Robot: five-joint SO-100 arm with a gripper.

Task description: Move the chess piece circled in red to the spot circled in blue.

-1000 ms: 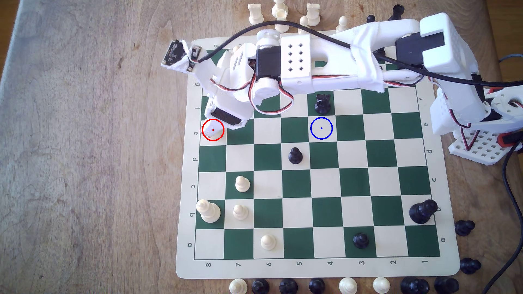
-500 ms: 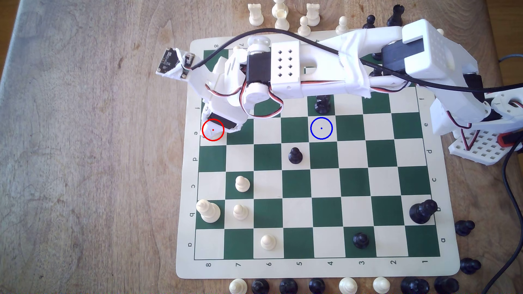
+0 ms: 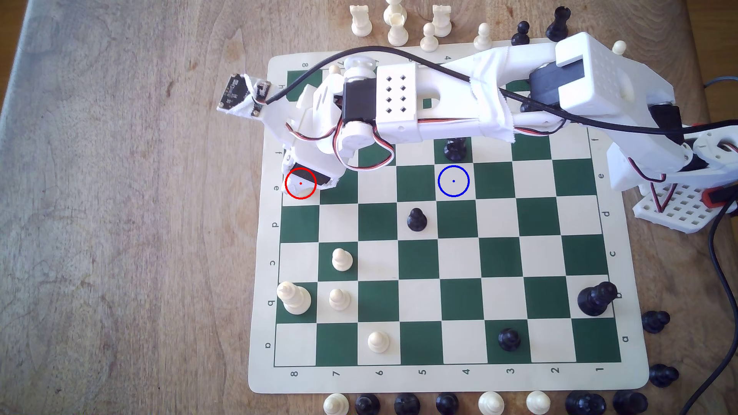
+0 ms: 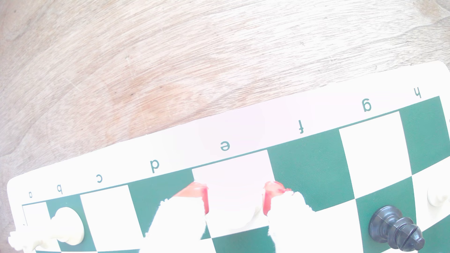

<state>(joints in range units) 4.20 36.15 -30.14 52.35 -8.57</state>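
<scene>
At the exterior view's left edge of the green and cream board (image 3: 439,379), the claw (image 3: 299,184) is seen hanging low over the red circle. The white arm (image 3: 439,107) is stretched across the top rows of the board from the exterior view's right.

From the wrist view, the claw (image 4: 235,197) is seen spread. 1 red fingertip (image 4: 203,194) is placed on each side of the white rook (image 4: 231,216). The rook is standing on the cream square next to the letter e, at the very edge of the board. A lot of glare is seen there, so the rook looks very pale. It cannot be told if the fingertips are touching it or are just beside it.

The blue-circled spot (image 3: 453,180) is found in the same row, 4 squares toward the exterior view's right. It is a cream square, and nothing is standing on it. A black piece (image 3: 454,148) is seen on the green square just above it, partly hidden under the arm. A black pawn (image 3: 416,219) is seen 1 row lower and 1 square to the exterior view's left.

Lower down, near the exterior view's left side, 3 white pawns (image 3: 341,259) and 1 taller white piece (image 3: 293,297) are set on the board. More white and black pieces are lined up off the board on the wooden surface (image 3: 120,199).
</scene>
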